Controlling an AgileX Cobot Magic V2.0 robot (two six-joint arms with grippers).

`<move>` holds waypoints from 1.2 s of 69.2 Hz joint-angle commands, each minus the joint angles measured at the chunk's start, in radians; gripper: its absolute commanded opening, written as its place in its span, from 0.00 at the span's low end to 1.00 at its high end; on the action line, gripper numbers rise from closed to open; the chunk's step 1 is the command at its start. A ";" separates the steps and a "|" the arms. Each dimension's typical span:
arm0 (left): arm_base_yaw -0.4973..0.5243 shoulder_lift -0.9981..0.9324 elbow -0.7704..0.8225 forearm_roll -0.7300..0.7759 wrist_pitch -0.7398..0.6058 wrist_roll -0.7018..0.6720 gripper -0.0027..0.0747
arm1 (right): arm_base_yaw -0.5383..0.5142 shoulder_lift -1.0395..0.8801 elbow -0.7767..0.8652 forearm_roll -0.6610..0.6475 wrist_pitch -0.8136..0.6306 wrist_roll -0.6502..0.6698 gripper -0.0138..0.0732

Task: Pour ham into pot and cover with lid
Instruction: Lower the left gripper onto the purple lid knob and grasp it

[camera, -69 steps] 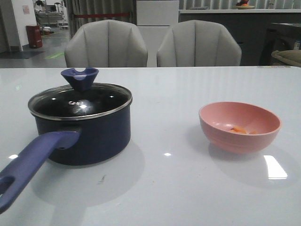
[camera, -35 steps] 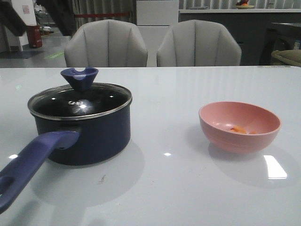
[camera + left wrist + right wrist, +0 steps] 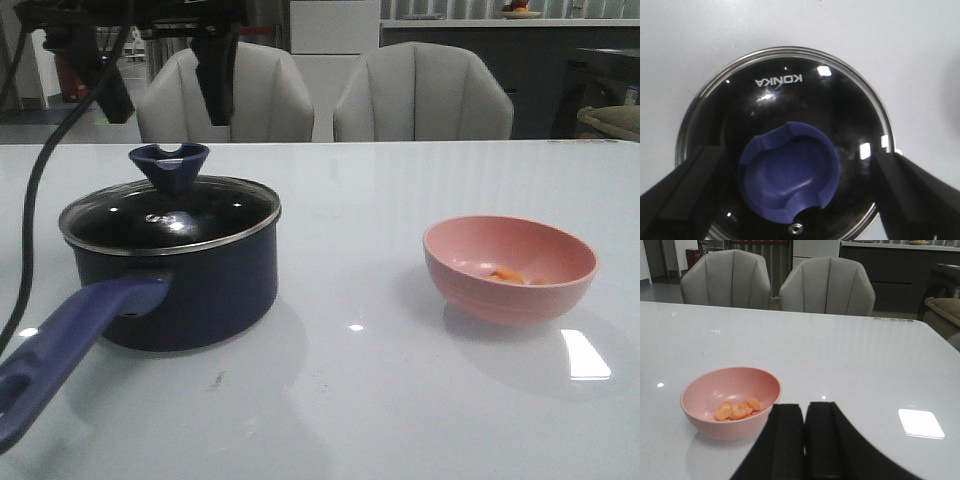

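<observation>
**Left tool above lidded pot, ham in bowl**

Left tool (image 3: 165, 75) hangs over the pot (image 3: 185, 285), fingers (image 3: 682, 192) spread wide on either side of the lid knob (image 3: 789, 179), not touching it. Wrist view looks straight down: lid (image 3: 790, 95) seated on the pot, metal rim all round, "KONKA" printed on the glass, knob notched. A black cable (image 3: 35, 210) from the left arm drops past the pot toward the near edge.

Pot sits on the white counter (image 3: 400, 400) at the robot's left, long blue-purple handle (image 3: 60, 350) pointing to the near-left corner.

Pink bowl (image 3: 510, 270) at the robot's right, well apart from the pot, upright. Ham (image 3: 737, 410) lies in the bowl bottom, a small heap of orange pieces.

Right tool (image 3: 805, 427) seen only in its own wrist view, fingers pressed together, gripping nothing, near the bowl but apart from it.

Two grey chairs (image 3: 325, 95) behind the counter.
</observation>
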 commanded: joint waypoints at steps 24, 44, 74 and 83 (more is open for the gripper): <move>-0.009 0.030 -0.083 0.034 0.094 -0.091 0.81 | -0.002 -0.020 -0.005 -0.012 -0.081 -0.004 0.33; -0.005 0.030 -0.083 0.038 0.090 -0.117 0.81 | -0.002 -0.020 -0.005 -0.012 -0.081 -0.004 0.33; 0.013 0.063 -0.083 -0.027 0.096 -0.108 0.81 | -0.002 -0.020 -0.005 -0.012 -0.081 -0.004 0.33; 0.013 0.068 -0.083 -0.027 0.096 -0.108 0.81 | -0.002 -0.020 -0.005 -0.012 -0.081 -0.004 0.33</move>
